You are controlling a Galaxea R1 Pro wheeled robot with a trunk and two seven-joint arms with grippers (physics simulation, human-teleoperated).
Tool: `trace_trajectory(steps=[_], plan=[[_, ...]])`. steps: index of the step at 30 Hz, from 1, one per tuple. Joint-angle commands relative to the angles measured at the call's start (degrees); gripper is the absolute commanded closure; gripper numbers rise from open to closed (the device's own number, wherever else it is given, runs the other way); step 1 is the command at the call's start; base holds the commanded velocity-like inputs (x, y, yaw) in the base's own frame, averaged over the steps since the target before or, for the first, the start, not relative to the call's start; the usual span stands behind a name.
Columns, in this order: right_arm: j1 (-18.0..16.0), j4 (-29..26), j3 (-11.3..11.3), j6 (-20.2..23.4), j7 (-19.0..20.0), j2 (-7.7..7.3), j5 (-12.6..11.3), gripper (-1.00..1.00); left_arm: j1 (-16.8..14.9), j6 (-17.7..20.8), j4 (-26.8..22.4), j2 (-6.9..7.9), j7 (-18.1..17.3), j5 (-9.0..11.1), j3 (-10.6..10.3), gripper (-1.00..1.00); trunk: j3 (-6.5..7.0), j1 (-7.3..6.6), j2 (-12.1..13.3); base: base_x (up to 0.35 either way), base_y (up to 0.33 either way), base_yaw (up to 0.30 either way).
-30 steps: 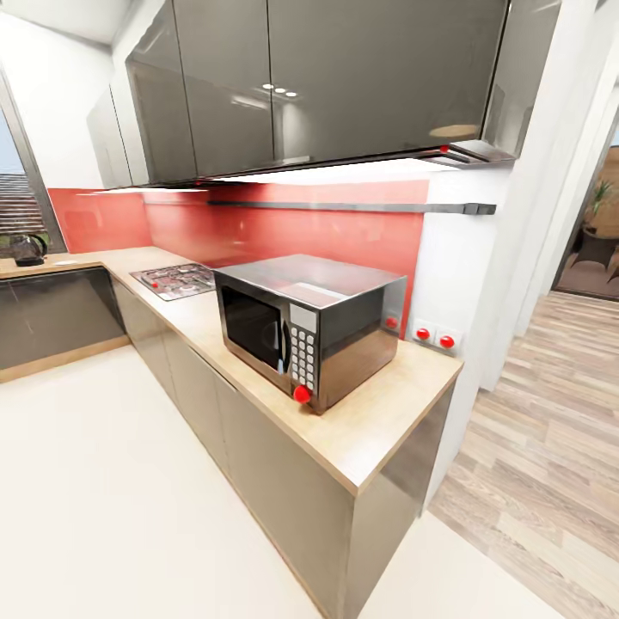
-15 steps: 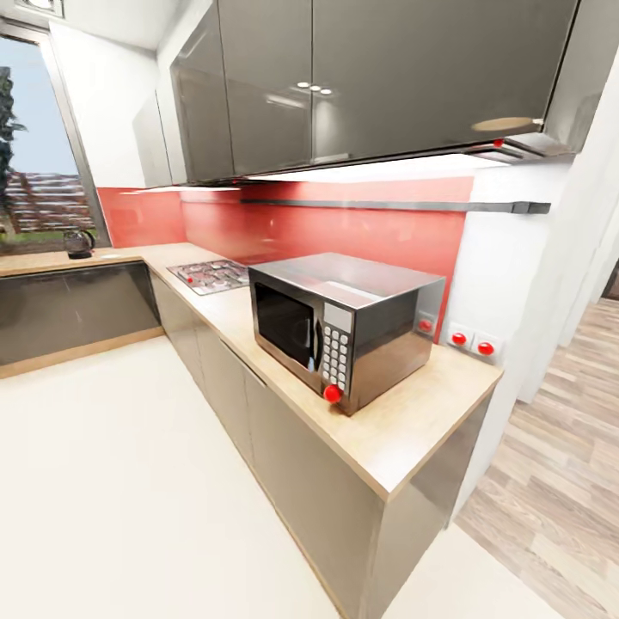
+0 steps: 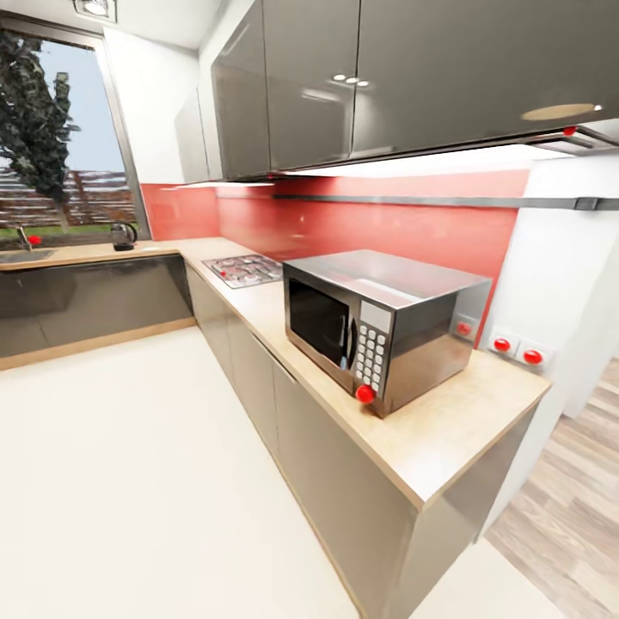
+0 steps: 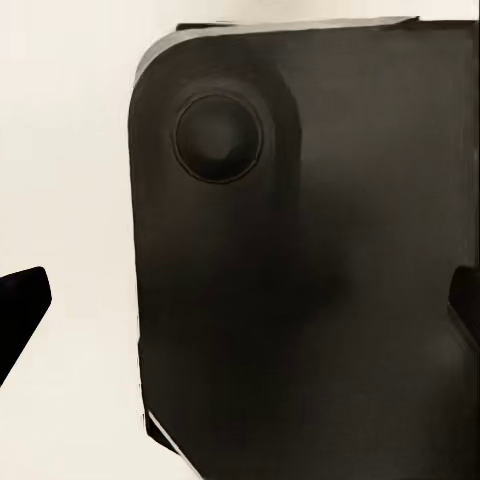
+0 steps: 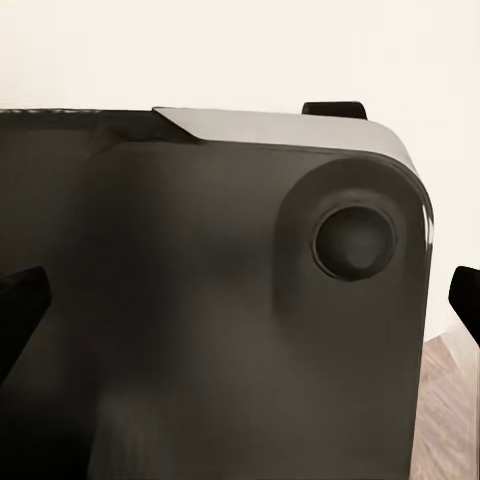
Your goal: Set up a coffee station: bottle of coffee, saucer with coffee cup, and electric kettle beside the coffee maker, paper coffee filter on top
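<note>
In the left wrist view the left tool [image 4: 240,310] shows as two dark fingertips [image 4: 22,300] at opposite edges of the picture, set wide apart with nothing between them; behind them lies a dark rounded panel of the robot's base [image 4: 300,300] with a round boss, over pale floor. In the right wrist view the right tool [image 5: 240,300] likewise stands wide and empty, its fingertips [image 5: 20,300] cut off at the picture's edges, with the same kind of dark panel behind and a strip of wood flooring at one corner.

From the head view, a microwave [image 3: 383,322] sits on the near end of the long bench [image 3: 447,430]. Its keypad [image 3: 371,352] carries small buttons whose markings are too small to read, and a red knob sits below it. No brand or writing can be made out anywhere. Further along the bench is a gas hob [image 3: 247,270], beneath grey wall cabinets [image 3: 344,77] and against a red backsplash [image 3: 387,228].

The electric kettle [image 3: 123,235] stands far off on the bench branch under the window [image 3: 60,155], small and dark, its details hard to make out. A sink tap with a red spot [image 3: 29,240] shows at the left edge, partly cut off.
</note>
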Motion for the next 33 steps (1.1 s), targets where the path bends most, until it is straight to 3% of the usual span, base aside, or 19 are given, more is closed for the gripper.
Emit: trace_trajectory(steps=[1,11,22,27,33], plan=[[0.0,0.0,0.0,-0.1,0.0,0.01,0.0,-1.0,0.0,-1.3,0.0,-0.04,-0.1,0.1,0.1,-1.0,-0.09,0.0,0.0,0.0,0.0,0.247],[0.0,0.0,0.1,-0.2,0.0,0.01,0.1,-1.0,0.0,-3.3,0.1,-1.08,-0.6,0.2,0.2,-1.0,-0.56,0.0,0.0,0.0,0.0,0.247],[0.0,0.0,0.1,-0.9,0.0,0.01,0.1,-1.0,0.0,-3.1,0.1,-0.97,0.3,0.5,0.3,-1.0,0.9,-2.42,4.4,0.0,0.0,0.247],[0.0,0.0,0.2,-1.0,0.0,0.01,0.1,-1.0,0.0,-3.1,0.1,-0.69,0.4,2.9,0.3,-1.0,1.57,-3.51,6.4,0.0,0.0,0.247],[0.0,0.0,0.2,-1.0,0.0,0.01,0.1,-1.0,0.0,-3.1,0.1,-0.64,0.4,4.0,0.2,-1.0,2.41,-4.83,8.8,0.0,0.0,0.188]])
